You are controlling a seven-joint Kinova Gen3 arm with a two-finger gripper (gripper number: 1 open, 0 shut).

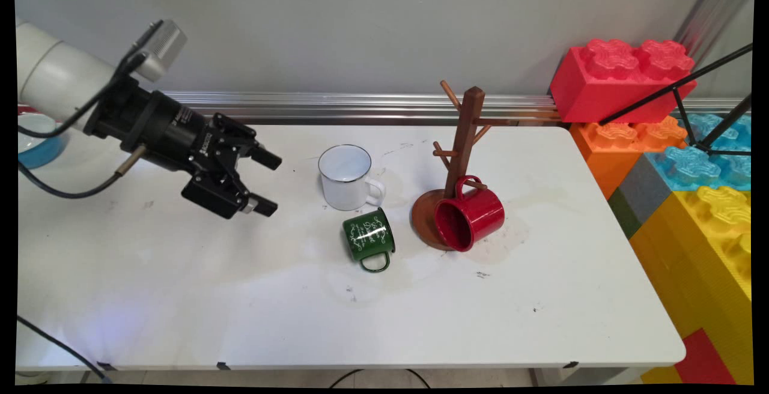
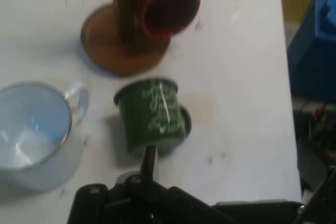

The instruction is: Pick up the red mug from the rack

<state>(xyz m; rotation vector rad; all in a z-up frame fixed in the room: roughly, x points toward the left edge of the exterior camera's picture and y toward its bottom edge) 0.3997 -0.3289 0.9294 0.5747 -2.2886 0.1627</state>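
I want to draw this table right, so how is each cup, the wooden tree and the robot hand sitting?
white mug: upright, open side up, nothing visible inside.
green mug: on its side, handle toward the table's near edge.
red mug: hanging by its handle on a low peg, tipped sideways.
mug tree: upright, other pegs bare.
gripper: open, holding nothing, above the table left of the mugs.

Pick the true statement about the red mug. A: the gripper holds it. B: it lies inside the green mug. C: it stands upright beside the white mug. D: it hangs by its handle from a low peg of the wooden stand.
D: the red mug hangs tilted, its handle over a low peg of the stand.
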